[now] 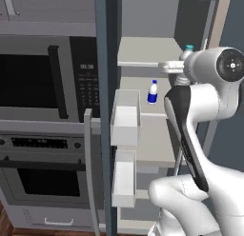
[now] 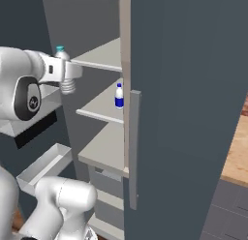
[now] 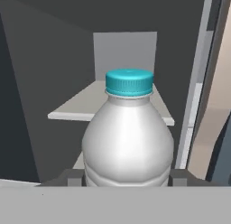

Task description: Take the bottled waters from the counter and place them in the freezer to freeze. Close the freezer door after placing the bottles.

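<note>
progress stands about halfway: we have the blue-label bottle [image 1: 152,93] standing on a freezer shelf [image 1: 143,82], while our gripper [image 3: 127,179] grips the teal-capped bottle [image 3: 128,137] before the open freezer [image 2: 104,55], with placing it and shutting the freezer door [image 1: 106,111] left.

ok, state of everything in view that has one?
Freezer door: open.
Teal-cap bottle: upright, held in the gripper, at the freezer opening.
Blue-label bottle: upright on a freezer shelf.
Gripper: shut on the teal-cap bottle.
Oven and microwave doors: closed.
Door bins: nothing visible in them.
</note>
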Controlling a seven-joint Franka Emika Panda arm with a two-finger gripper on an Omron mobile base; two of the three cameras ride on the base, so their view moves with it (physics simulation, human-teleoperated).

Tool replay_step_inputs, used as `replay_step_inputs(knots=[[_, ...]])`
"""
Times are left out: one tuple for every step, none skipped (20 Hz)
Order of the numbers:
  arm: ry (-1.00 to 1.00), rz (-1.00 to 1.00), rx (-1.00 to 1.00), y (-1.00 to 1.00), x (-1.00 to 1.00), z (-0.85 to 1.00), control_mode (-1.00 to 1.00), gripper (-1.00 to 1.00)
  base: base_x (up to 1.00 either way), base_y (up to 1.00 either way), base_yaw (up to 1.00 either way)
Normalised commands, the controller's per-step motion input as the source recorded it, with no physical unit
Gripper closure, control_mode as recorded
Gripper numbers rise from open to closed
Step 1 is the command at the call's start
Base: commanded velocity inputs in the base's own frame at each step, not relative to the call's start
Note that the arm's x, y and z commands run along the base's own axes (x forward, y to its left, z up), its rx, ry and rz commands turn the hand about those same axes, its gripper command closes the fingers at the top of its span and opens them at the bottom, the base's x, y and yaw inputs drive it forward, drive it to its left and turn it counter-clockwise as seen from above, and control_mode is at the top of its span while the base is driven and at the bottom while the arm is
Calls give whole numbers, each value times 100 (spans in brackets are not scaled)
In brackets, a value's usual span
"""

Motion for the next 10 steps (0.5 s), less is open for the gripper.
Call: replay_step_inputs(knots=[[0,0,0,-1,31,2,-100,100,0,0,0],[0,0,0,-6,29,0,-100,100,0,0,0],[0,0,0,-14,28,3,-100,100,0,0,0],[0,0,0,-17,29,1,-100,100,0,0,0],[0,0,0,-20,26,11,-100,100,0,0,0],[0,0,0,-15,28,11,-100,100,0,0,0],[0,0,0,-7,28,13,-100,100,0,0,0],[0,0,0,-2,33,19,-100,100,0,0,0],[0,0,-1,0,31,26,-100,100,0,0,0],[0,0,-2,0,37,26,-100,100,0,0,0]])
